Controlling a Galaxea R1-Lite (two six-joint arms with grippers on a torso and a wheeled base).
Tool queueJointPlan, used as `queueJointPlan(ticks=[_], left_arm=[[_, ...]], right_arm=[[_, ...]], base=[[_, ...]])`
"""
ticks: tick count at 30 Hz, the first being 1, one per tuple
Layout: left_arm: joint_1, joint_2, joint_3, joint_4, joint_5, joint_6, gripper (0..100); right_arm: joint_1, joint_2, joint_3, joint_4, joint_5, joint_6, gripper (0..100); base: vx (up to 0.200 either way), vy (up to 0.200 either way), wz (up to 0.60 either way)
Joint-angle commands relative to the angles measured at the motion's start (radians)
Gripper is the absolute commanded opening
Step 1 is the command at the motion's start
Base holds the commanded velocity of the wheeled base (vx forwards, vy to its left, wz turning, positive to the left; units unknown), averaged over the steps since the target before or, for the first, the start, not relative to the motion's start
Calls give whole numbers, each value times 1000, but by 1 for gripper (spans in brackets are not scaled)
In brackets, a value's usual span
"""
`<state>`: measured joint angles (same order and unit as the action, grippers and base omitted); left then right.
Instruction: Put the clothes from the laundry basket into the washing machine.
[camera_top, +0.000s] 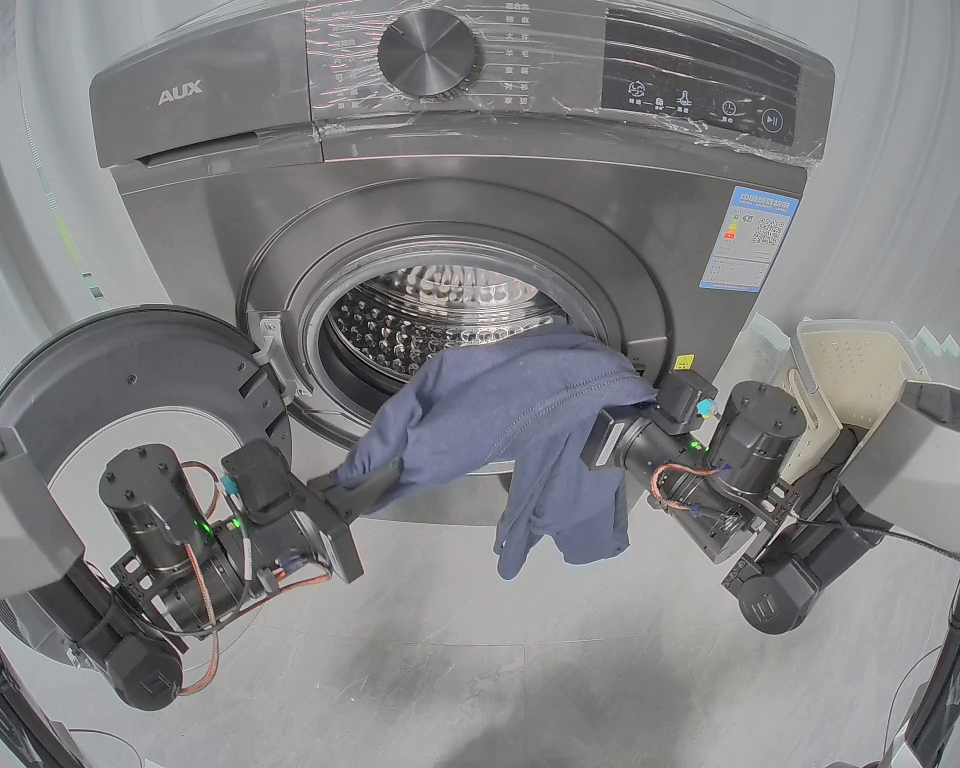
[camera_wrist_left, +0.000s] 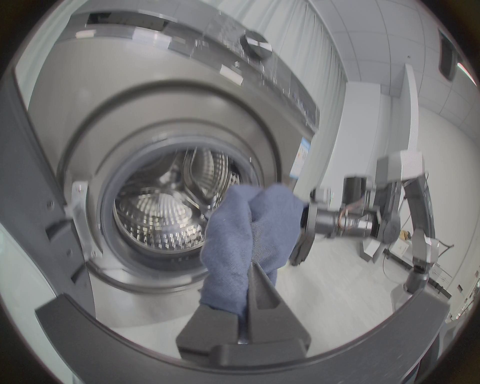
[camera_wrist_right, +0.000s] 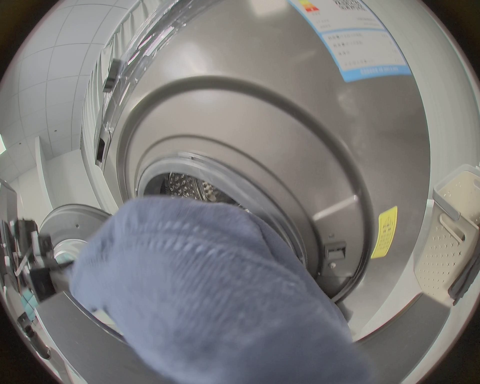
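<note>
A blue garment (camera_top: 510, 410) hangs spread in front of the washing machine's open drum (camera_top: 440, 310), its upper edge at the door opening and a tail drooping toward the floor. My left gripper (camera_top: 385, 478) is shut on the garment's left corner, and the cloth bunches above its fingers (camera_wrist_left: 265, 300). My right gripper (camera_top: 600, 430) is at the garment's right side, its front end covered by the cloth (camera_wrist_right: 210, 295). The cream perforated laundry basket (camera_top: 850, 380) stands at the far right beside the machine.
The round machine door (camera_top: 130, 370) is swung open to the left, just behind my left arm. Grey floor (camera_top: 480, 660) lies bare below the garment. The control panel and dial (camera_top: 427, 52) sit on top of the machine.
</note>
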<state>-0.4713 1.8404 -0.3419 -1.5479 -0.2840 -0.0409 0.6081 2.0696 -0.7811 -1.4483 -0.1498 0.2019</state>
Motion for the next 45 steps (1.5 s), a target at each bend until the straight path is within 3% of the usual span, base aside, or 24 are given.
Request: queueJointPlan(ticks=[1, 12, 13, 17, 24, 31, 36, 45], left_arm=[[3, 143, 40, -3, -3, 27, 0], [-4, 230, 52, -6, -3, 29, 0], [-4, 232, 58, -6, -4, 29, 100], [-12, 237, 78, -6, -14, 29, 100], [-133, 163, 166, -6, -6, 29, 100], [-130, 169, -43, -3, 14, 13, 100], [-136, 191, -117, -1, 17, -22, 100], [-127, 344, -235, -3, 6, -21, 100]], right_arm=[[7, -77, 3, 2, 1, -2, 0], [30, -78, 16, -1, 4, -6, 0], [33, -78, 14, 0, 4, -6, 0], [36, -77, 13, 2, 6, -7, 0], [42, -52, 9, 0, 7, -7, 0], [98, -46, 23, 0, 7, -4, 0], [117, -14, 16, -1, 6, -2, 0], [145, -8, 2, -1, 3, 1, 0]], base=[[0, 0, 0], [0, 0, 0], [0, 0, 0], [0, 0, 0], [0, 0, 0], [0, 0, 0], [0, 0, 0], [0, 0, 0]])
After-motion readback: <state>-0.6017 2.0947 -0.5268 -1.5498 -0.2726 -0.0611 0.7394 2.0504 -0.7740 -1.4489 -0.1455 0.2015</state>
